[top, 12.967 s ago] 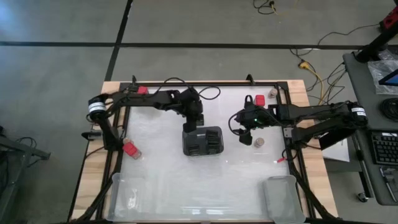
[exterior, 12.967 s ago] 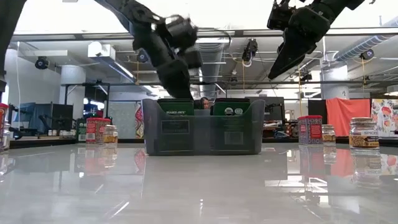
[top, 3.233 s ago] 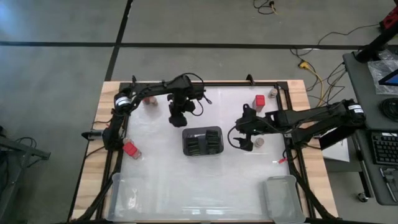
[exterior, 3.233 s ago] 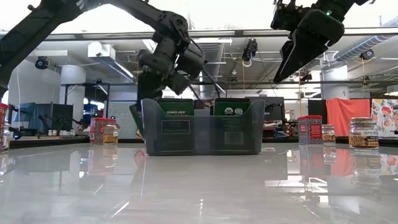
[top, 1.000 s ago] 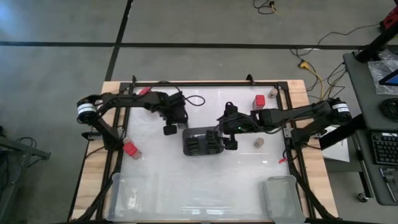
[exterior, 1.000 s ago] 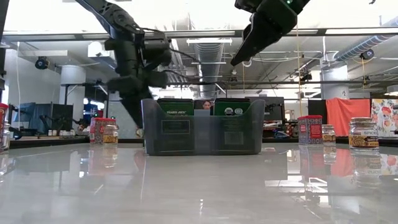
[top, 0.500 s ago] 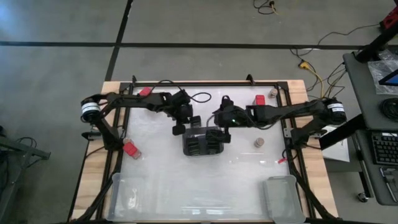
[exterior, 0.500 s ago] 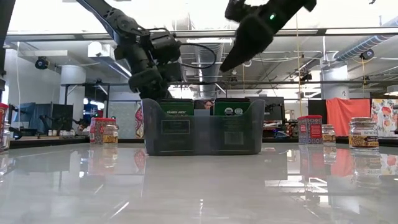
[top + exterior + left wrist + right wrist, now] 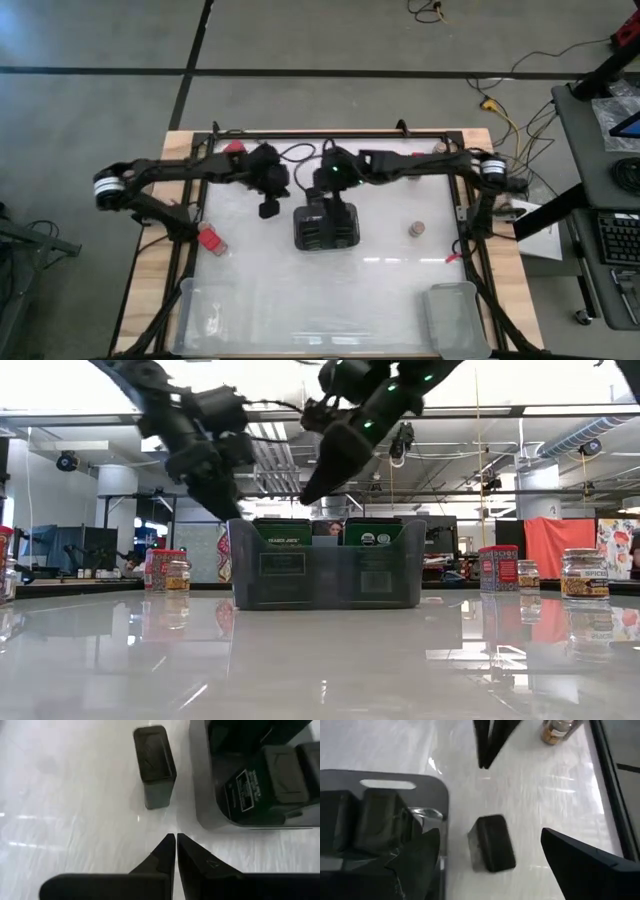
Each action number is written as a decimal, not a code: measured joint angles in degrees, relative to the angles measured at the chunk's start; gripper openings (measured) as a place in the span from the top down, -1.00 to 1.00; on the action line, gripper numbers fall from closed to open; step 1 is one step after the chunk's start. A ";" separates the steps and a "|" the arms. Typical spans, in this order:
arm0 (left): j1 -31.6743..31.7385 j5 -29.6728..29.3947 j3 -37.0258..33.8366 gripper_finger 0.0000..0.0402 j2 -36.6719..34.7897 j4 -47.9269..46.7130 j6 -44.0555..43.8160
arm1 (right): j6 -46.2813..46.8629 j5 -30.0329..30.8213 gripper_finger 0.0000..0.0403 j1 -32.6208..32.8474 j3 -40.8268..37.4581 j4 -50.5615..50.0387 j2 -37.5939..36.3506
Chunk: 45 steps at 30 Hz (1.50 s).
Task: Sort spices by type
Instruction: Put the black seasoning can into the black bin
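the left hand hangs above the desk just left of the dark slotted holder, and its two fingers are pressed together with nothing between them. in the left wrist view a small dark boxy container lies on the desk ahead of the closed fingertips, beside the holder's wall and apart from the hand.

the right hand reaches across from the right side and hovers over the back edge of the holder. its fingers are spread wide, and the right wrist view shows nothing gripped between them; the same small dark container lies on the desk in the gap, just beside the holder, not touched. the left hand's closed fingertips show farther off in that view, near a round jar with a tan top.

the spices are scattered. a red boxy container lies near the desk's left edge, another sits at the far left corner partly under the left arm. a small round jar stands alone to the right of the holder, and one more at the far right corner. in the low view a red box and jar stand left of the holder, and a red box with jars to its right.

two clear bins sit at the near corners of the desk.
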 joint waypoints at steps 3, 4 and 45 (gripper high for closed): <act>0.00 -0.04 -5.42 0.99 -4.99 4.98 -2.52 | -1.74 -3.11 -0.57 -1.30 3.64 -1.73 3.58; 0.00 -0.03 -7.03 0.99 -6.30 6.76 -3.24 | -2.11 -3.66 -0.54 -1.77 4.50 -1.80 4.49; -0.18 -1.02 -15.59 0.99 -10.59 15.59 -7.10 | -5.70 -11.52 0.07 -5.70 4.91 -2.63 11.30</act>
